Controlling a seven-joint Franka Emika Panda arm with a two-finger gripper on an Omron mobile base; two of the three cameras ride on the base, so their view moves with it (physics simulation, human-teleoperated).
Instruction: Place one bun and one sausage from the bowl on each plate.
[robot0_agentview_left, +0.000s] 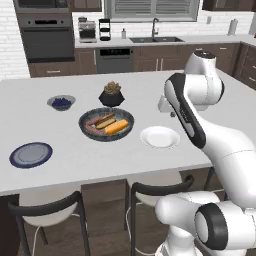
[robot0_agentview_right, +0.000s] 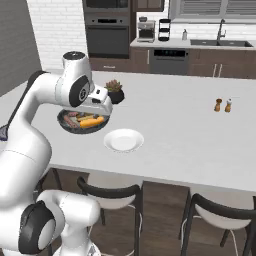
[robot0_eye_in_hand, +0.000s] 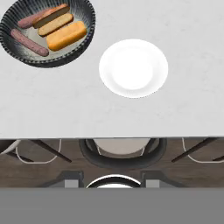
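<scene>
White desk (robot0_agentview_left: 75, 150), bowl (robot0_agentview_left: 88, 131) still loaded, both plates bare.
Bowl holds two buns (robot0_eye_in_hand: 66, 35) and two sausages (robot0_eye_in_hand: 29, 42). White plate (robot0_eye_in_hand: 133, 68) sits just beside it; dark blue plate (robot0_agentview_left: 31, 154) well apart on the other side. Berry bowl (robot0_agentview_left: 61, 102) and potted plant (robot0_agentview_left: 111, 94) behind. Gripper above desk edge near white plate, fingers hidden, can't tell its opening.

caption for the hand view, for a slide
Looking down on the bowl of buns and sausages beside the bare white plate near the counter edge.
</scene>
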